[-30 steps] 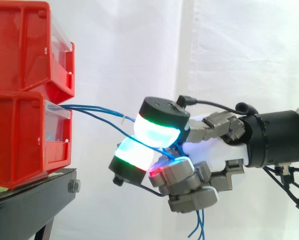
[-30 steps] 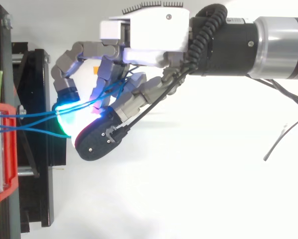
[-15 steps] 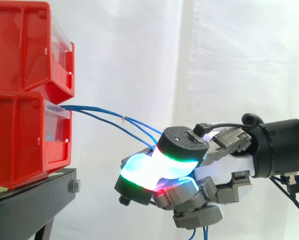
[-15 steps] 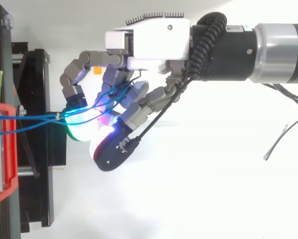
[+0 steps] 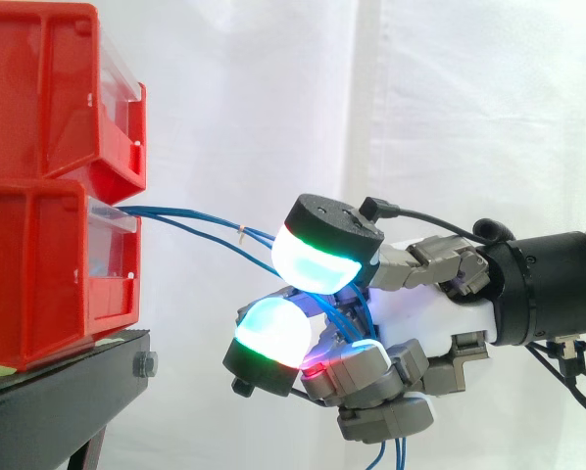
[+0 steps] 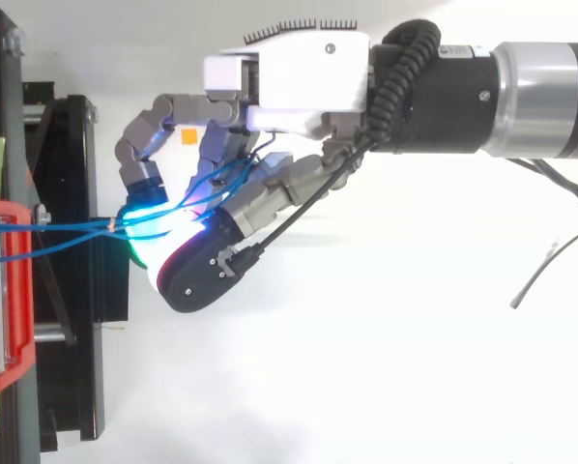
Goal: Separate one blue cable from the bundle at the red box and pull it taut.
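The blue cables [image 5: 190,217] came out of the front of the lower red bin [image 5: 38,274] at the left of the side view. They ran down and to the right toward the middle of the frame, sagging a little rather than straight. A small pale tie [image 5: 242,233] sat on them partway along. From above they showed as thin blue lines [image 6: 72,232] crossing the left of the frame from the bin [image 6: 1,290].

The strands passed between two glowing pads [image 5: 317,266] and on through the hand [image 5: 425,305]. Its fingers were curled round the cables, with the pads close together. From where I stood I could not tell whether one cable had been parted from the rest. Loose blue ends [image 5: 391,455] hung out below the hand at the bottom edge.

A second red bin [image 5: 48,88] was stacked above the first in the upper left. Both rested on the black stand [image 5: 68,387] in the lower left, with the white curtain [image 5: 273,98] behind.
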Robot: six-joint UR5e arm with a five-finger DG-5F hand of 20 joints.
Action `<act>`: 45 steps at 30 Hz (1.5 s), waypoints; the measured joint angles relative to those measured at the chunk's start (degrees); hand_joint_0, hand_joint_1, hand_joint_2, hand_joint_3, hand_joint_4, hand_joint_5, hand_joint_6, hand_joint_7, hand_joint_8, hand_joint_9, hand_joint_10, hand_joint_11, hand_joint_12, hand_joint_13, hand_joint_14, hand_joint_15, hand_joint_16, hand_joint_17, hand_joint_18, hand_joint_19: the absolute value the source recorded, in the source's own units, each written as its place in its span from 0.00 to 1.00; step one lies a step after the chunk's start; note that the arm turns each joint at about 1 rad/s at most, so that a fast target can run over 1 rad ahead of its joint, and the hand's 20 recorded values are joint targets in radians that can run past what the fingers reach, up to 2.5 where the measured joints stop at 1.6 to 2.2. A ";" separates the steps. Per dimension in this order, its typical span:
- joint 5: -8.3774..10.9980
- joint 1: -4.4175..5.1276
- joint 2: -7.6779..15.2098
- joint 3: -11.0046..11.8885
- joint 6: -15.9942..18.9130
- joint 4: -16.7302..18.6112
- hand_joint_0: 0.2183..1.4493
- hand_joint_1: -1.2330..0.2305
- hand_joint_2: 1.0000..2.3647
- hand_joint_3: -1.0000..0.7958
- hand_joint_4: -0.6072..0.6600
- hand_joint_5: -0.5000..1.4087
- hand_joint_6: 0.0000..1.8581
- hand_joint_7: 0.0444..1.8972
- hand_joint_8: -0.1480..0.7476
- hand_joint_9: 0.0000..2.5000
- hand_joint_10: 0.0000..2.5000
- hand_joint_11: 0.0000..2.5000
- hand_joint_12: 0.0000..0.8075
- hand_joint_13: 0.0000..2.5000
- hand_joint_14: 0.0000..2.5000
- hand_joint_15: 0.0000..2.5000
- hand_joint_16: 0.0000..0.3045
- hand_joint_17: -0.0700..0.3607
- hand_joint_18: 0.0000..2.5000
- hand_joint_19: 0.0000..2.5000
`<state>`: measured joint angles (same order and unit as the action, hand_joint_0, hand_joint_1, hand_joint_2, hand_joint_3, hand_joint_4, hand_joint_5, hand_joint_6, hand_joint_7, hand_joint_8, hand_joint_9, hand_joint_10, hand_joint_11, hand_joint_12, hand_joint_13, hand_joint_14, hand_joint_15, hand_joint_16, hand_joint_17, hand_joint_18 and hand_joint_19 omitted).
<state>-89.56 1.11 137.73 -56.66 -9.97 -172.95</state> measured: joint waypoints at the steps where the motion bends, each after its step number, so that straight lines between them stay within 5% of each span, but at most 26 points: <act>1: 0.00 -0.11 0.00 0.16 -0.08 0.02 0.16 0.35 0.00 0.28 0.60 0.17 0.45 0.56 0.57 0.49 0.00 0.66 0.55 0.33 0.76 0.53 0.18 0.46 0.47 0.64; 5: 0.00 -0.45 -0.06 0.83 -0.57 -0.08 0.13 0.34 0.00 0.28 0.61 0.17 0.45 0.54 0.60 0.49 0.02 0.65 0.57 0.33 0.78 0.51 0.20 0.48 0.48 0.63; 10: 0.03 -0.63 -0.72 1.15 -1.55 -0.19 0.17 0.53 0.00 0.28 0.60 0.17 0.44 0.54 0.56 0.50 0.00 0.65 0.52 0.33 0.75 0.51 0.18 0.45 0.47 0.64; 14: 0.11 -0.70 -1.11 1.17 -1.83 -0.23 0.21 0.54 0.00 0.28 0.58 0.18 0.44 0.54 0.52 0.50 0.00 0.66 0.49 0.34 0.72 0.55 0.16 0.41 0.46 0.65; 21: 0.31 -0.71 -1.30 1.20 -1.74 -0.08 0.34 0.44 0.00 0.28 0.54 0.18 0.44 0.58 0.47 0.51 0.00 0.67 0.43 0.34 0.64 0.60 0.11 0.35 0.43 0.67; 28: 0.35 -0.74 -1.32 1.19 -1.14 -0.03 0.33 0.32 0.01 0.44 0.51 0.17 0.46 0.63 0.47 0.50 0.00 0.68 0.44 0.34 0.63 0.61 0.12 0.35 0.43 0.67; 38: 0.37 -0.75 -1.32 1.12 -0.15 -0.03 0.37 0.28 0.02 0.50 0.40 0.17 0.48 0.68 0.49 0.50 0.00 0.68 0.44 0.34 0.61 0.62 0.12 0.36 0.42 0.66; 40: 0.40 -0.74 -1.32 1.09 -0.26 -0.06 0.38 0.28 0.02 0.47 0.42 0.17 0.48 0.65 0.48 0.50 0.00 0.68 0.44 0.34 0.61 0.63 0.12 0.36 0.42 0.66; 43: 0.35 -0.62 -1.32 0.93 -0.61 -0.15 0.33 0.33 0.00 0.28 0.50 0.17 0.48 0.58 0.48 0.50 0.00 0.68 0.44 0.34 0.60 0.63 0.12 0.36 0.42 0.66; 45: 0.36 -0.50 -1.32 0.68 -0.79 -0.16 0.28 0.40 0.00 0.28 0.53 0.18 0.46 0.59 0.49 0.50 0.00 0.68 0.45 0.34 0.63 0.61 0.13 0.37 0.43 0.66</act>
<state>-89.20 0.61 136.41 -55.98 -10.76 -173.11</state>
